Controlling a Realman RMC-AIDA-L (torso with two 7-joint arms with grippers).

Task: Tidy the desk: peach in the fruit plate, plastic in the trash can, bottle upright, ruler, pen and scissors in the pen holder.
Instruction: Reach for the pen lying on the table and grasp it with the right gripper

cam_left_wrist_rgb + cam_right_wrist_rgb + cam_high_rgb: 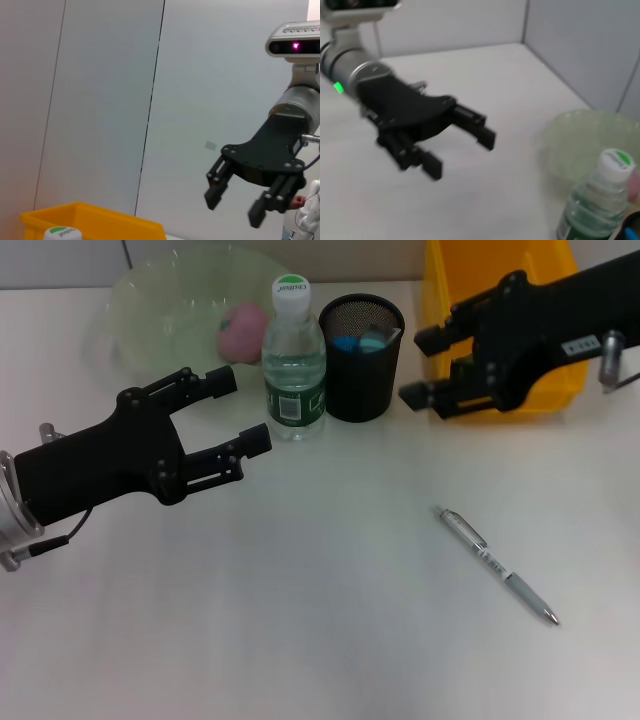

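The pen (496,565) lies nearest on the white desk (300,620), a silver click pen set slantwise, well apart from both grippers and on the near side of the right one; a line of print runs along its barrel but is too small to read. The left gripper (238,411) hangs above the desk with its two black fingers spread wide and nothing between them. Just beyond its fingertips stands the bottle (293,360), upright, with a white cap and a green label; the cap carries a small word that cannot be made out, and the label's print is likewise unreadable. In the right wrist view the same bottle (593,202) shows its green-marked cap. Touching or almost touching the bottle, on the side away from the left gripper, is the black mesh pen holder (362,358), with blue-handled things and a grey piece sticking up inside it. The right gripper (426,366) hovers just beside the pen holder, its fingers only partly open and empty; a small white label with dark characters sits on its arm, illegible. Behind it is the yellow trash can (560,360). Beyond the left gripper, behind and to the left of the bottle, the clear green fruit plate (150,310) holds the pink peach (242,332).
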